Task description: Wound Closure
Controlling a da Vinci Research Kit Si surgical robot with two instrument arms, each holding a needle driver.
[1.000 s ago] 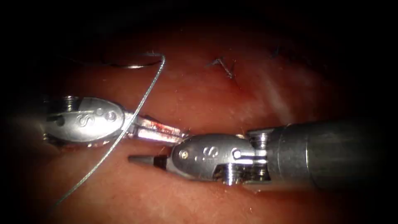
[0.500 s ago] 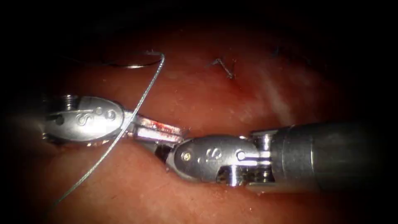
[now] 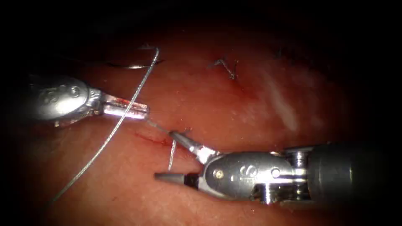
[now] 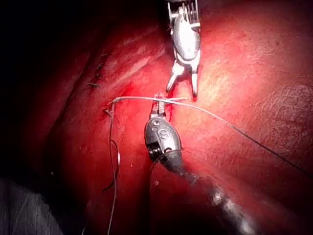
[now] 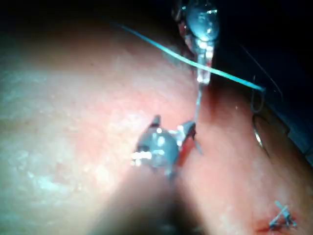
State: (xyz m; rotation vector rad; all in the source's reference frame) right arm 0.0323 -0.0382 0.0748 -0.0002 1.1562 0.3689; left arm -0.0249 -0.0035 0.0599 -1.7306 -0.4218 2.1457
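Two tools work over the tissue. The left tool has its jaws closed on one thread. The right tool has jaws spread wide, holding nothing. One curved needle lies free on the far tissue, left of one finished stitch.
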